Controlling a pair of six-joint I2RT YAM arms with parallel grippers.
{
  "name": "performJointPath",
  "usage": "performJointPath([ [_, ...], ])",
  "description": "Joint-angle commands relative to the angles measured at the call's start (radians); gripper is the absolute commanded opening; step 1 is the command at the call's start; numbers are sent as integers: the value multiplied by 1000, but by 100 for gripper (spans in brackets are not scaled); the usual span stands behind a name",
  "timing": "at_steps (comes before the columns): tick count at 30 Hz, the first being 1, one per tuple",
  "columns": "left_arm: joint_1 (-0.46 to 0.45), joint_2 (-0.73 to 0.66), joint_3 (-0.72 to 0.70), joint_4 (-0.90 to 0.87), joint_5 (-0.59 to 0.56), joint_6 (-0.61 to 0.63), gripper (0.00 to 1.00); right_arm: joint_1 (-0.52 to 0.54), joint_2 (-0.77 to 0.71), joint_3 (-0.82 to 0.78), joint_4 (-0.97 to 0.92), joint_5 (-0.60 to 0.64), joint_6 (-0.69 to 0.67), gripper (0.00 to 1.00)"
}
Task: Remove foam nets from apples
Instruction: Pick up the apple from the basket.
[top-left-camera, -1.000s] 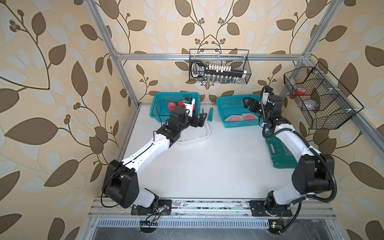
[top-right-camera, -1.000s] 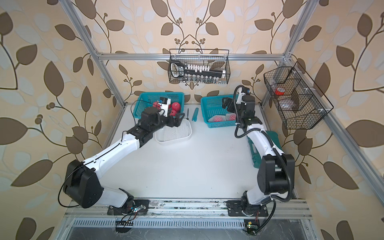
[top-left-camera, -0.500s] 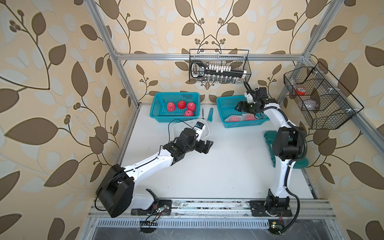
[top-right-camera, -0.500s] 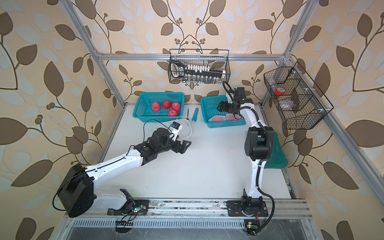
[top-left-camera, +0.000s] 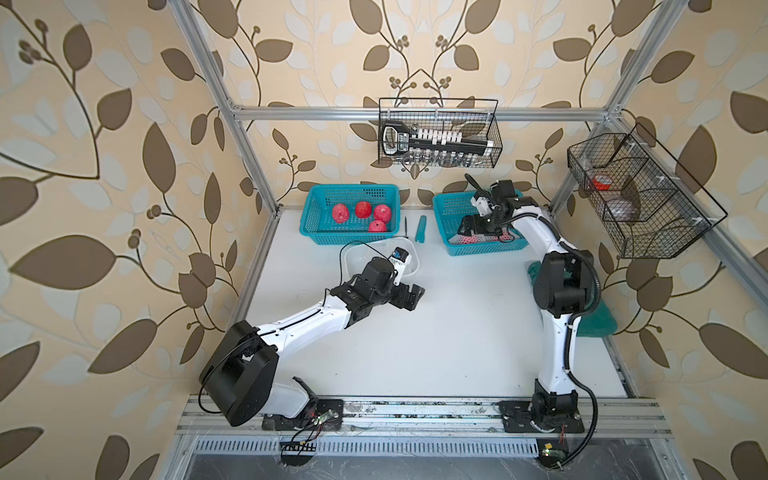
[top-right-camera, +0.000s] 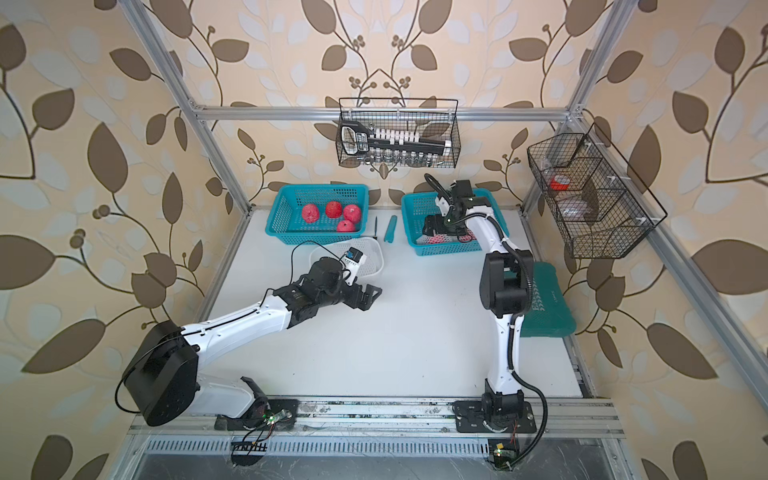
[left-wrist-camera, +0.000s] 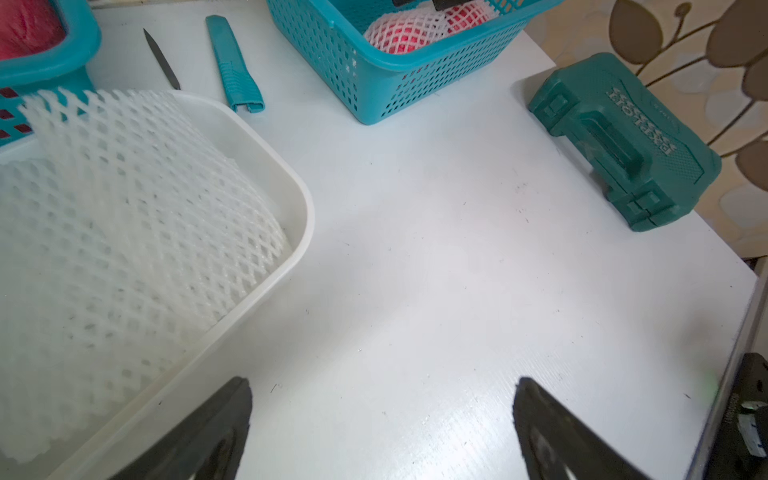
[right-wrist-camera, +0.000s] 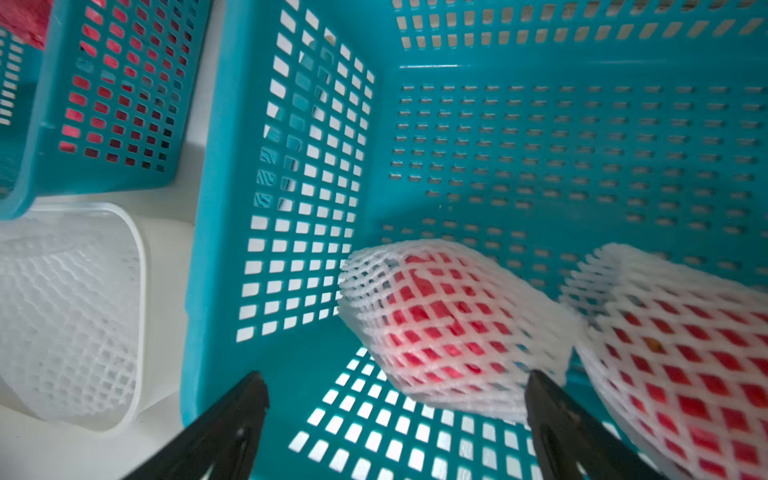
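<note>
A: Top views?
B: The right fingers (top-left-camera: 464, 227) hang spread and empty inside the right basket (top-left-camera: 482, 249), above two netted apples (top-left-camera: 471, 240) by its front wall. The left fingers (top-left-camera: 413, 298), equally wide and empty, are well outside it.
A: Left wrist?
B: Empty foam nets (left-wrist-camera: 124, 208) fill the tub (left-wrist-camera: 300, 199) near that basket.
A: Right wrist?
B: The nearer sleeve (right-wrist-camera: 449, 324) lies slantwise ahead, one finger (right-wrist-camera: 552, 415) at its end; the right arm is better placed.

The apples (top-left-camera: 363, 210) are red, the foam nets (left-wrist-camera: 124, 216) white diamond mesh, the baskets (top-left-camera: 311, 216) teal and perforated.
</note>
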Motion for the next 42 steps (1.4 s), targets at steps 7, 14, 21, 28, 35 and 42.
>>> performJointPath([
  [7,-4,27,56,2,19,11,99,34,74,90,-104,151,-51,99],
  [14,-5,68,66,13,28,4,99,37,109,109,-113,163,-62,97],
  [21,-4,101,84,18,32,4,99,38,157,150,-124,157,-64,91],
  [28,-5,123,102,13,34,7,99,38,178,163,-110,135,-57,77],
  [35,-5,127,114,-6,13,14,99,39,152,150,-83,108,-51,64],
  [42,-4,132,126,-29,-8,23,99,38,83,71,-16,89,-40,60],
])
